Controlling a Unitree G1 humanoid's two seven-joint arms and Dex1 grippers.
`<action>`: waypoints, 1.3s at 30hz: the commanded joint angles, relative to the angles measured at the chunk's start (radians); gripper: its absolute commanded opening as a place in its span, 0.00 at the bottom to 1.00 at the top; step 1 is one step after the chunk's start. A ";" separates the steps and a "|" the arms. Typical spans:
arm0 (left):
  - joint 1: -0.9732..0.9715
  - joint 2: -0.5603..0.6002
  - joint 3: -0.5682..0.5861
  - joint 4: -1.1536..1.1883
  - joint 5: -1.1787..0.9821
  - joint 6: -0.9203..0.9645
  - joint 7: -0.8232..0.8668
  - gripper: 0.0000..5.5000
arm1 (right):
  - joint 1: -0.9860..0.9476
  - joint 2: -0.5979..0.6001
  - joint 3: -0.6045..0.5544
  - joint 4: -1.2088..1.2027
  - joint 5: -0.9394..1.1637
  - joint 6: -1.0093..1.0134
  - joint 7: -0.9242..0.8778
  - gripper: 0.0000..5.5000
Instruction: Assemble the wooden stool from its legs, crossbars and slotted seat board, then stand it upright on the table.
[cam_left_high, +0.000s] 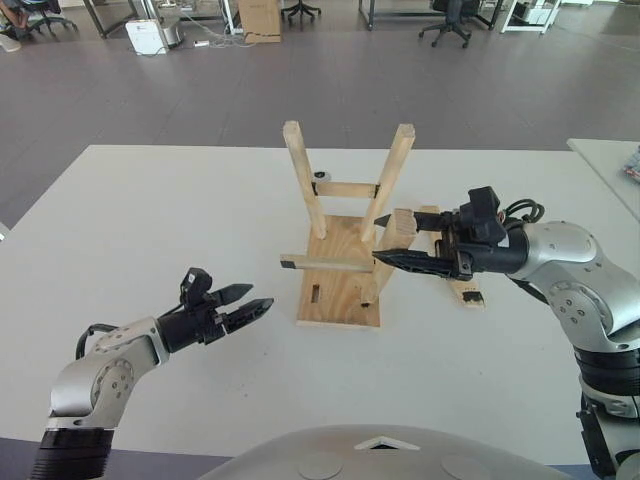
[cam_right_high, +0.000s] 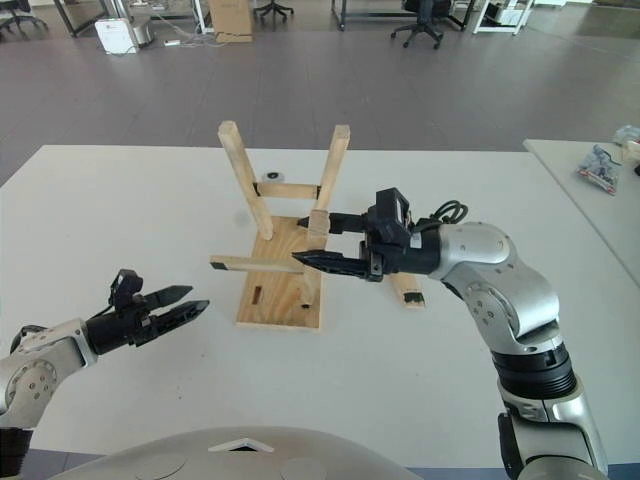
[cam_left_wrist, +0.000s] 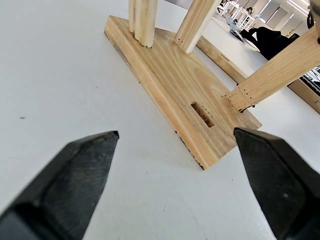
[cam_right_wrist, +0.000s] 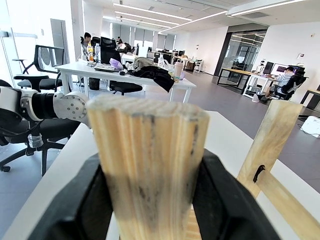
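The right gripper (cam_left_high: 378, 240) is seen just right of the frame's centre in the head views, its two fingers closed from either side on a wooden leg (cam_left_high: 400, 228). In the right wrist view the cut end of this leg (cam_right_wrist: 150, 170) is shown clamped between the dark pads (cam_right_wrist: 75, 210). The leg is held tilted, with its lower end at the near right part of the seat board (cam_left_high: 340, 310). A crossbar (cam_left_high: 325, 263) is seen running from the leg toward the left of the frame, out past the board's left edge.

The left gripper (cam_left_high: 260, 295) is found at the lower left of the frame, above the white table (cam_left_high: 150, 220). Its fingers (cam_left_wrist: 75, 175) are spread well apart and nothing is held between them. The tips are pointed toward the board, from which they are kept apart.

The seat board is laid flat on the table at the centre of the frame, and a slot (cam_left_wrist: 202, 114) is cut through it near its near edge. At its far end two legs (cam_left_high: 303, 180) are stood up from it, splayed outward toward their tops. They are joined partway up by a second crossbar (cam_left_high: 345, 189).

A loose wooden piece (cam_left_high: 460, 285) is laid flat on the table just right of the board, beneath the right gripper.
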 joint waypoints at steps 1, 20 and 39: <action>-0.007 0.004 -0.005 0.009 0.019 0.009 0.004 0.77 | 0.011 -0.004 0.006 0.065 -0.044 -0.036 0.023 0.37; -0.013 -0.018 -0.032 0.014 0.024 0.000 0.013 0.77 | 0.072 -0.042 0.239 0.369 -0.048 0.126 0.165 0.37; -0.022 -0.059 -0.051 0.043 0.080 -0.028 0.068 0.77 | 0.001 -0.151 0.395 0.388 -0.137 0.242 0.060 0.48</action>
